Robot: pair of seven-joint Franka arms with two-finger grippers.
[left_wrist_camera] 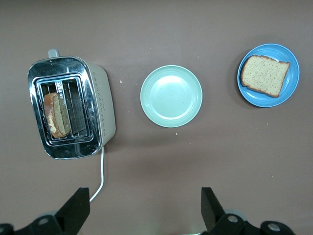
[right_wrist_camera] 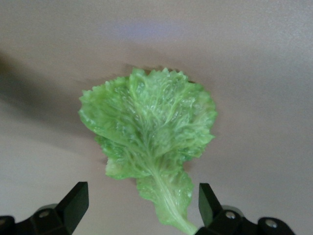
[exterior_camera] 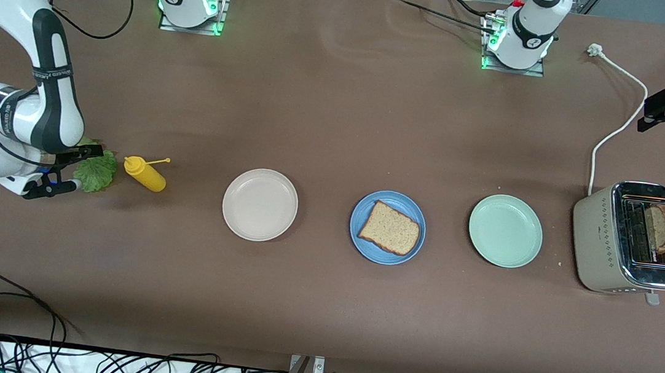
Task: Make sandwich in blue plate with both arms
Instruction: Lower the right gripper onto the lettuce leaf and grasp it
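Note:
One brown bread slice (exterior_camera: 390, 228) (left_wrist_camera: 264, 75) lies on the blue plate (exterior_camera: 364, 239) (left_wrist_camera: 292, 83) at mid table. A second slice (exterior_camera: 660, 228) (left_wrist_camera: 55, 115) stands in a slot of the toaster (exterior_camera: 605, 240) (left_wrist_camera: 100, 107). The green lettuce leaf (exterior_camera: 96, 171) (right_wrist_camera: 149, 132) lies flat on the table at the right arm's end. My right gripper (exterior_camera: 90, 168) (right_wrist_camera: 142, 196) hangs low over it, open, its fingers on either side of the stem end. My left gripper (exterior_camera: 646, 115) (left_wrist_camera: 145, 210) is open and empty, up over the table at the left arm's end, above the toaster's white cable (exterior_camera: 621, 118).
A mint-green plate (exterior_camera: 505, 230) (left_wrist_camera: 171, 96) sits between the blue plate and the toaster. A beige plate (exterior_camera: 259, 204) sits beside the blue plate toward the right arm's end. A yellow squeeze bottle (exterior_camera: 146, 174) lies beside the lettuce.

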